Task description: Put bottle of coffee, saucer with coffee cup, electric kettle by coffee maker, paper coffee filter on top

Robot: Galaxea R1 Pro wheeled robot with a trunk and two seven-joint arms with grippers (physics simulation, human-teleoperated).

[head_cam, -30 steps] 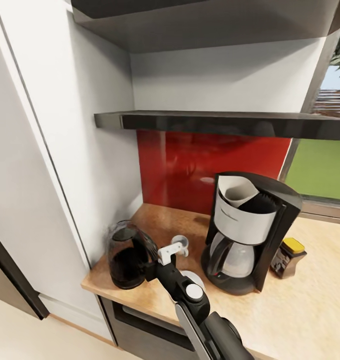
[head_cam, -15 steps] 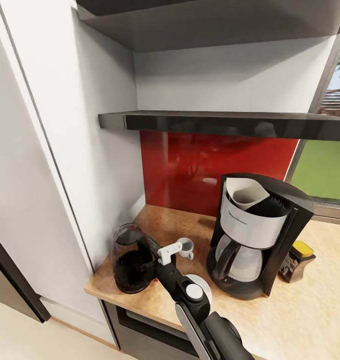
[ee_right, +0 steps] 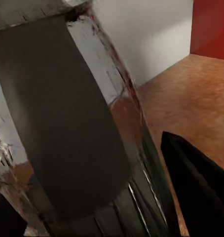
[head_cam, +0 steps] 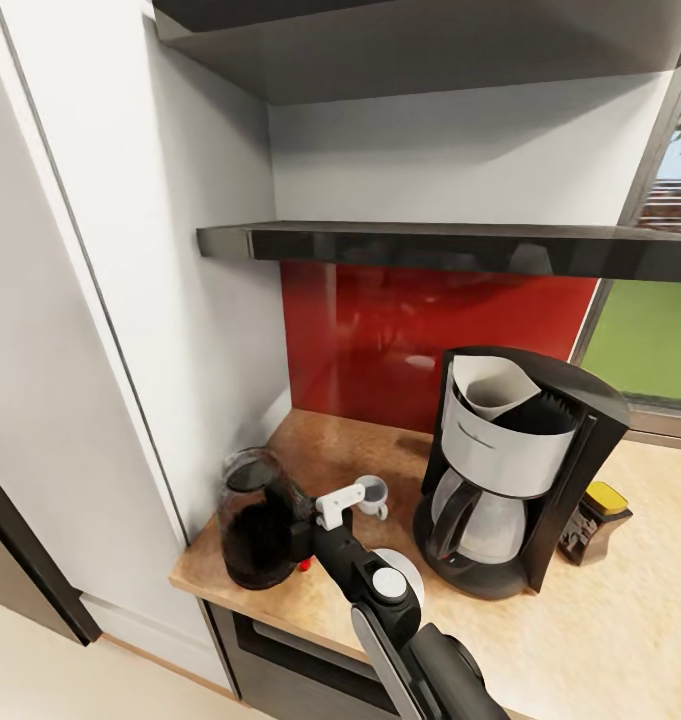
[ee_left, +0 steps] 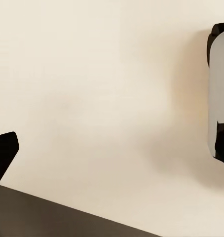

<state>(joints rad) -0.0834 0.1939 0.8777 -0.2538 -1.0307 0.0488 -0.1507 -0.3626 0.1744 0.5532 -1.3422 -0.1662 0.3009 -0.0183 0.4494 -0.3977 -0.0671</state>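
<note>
My right gripper (head_cam: 305, 527) is at the kettle (head_cam: 260, 518) near the worktop's left front corner.

No writing is readable on the coffee maker's (head_cam: 515, 465) silver front. In my wrist view the fingers (ee_right: 198, 185) stand apart on either side of the kettle's dark body; whether they press it I cannot tell. The cup (head_cam: 373, 494) sits between kettle and coffee maker, a white filter (head_cam: 490, 386) on the machine's top, the bottle (head_cam: 595, 520) just to the right of it. The tan worktop (head_cam: 370, 450) meets a red backsplash (head_cam: 380, 330) under a black shelf (head_cam: 460, 245).
</note>
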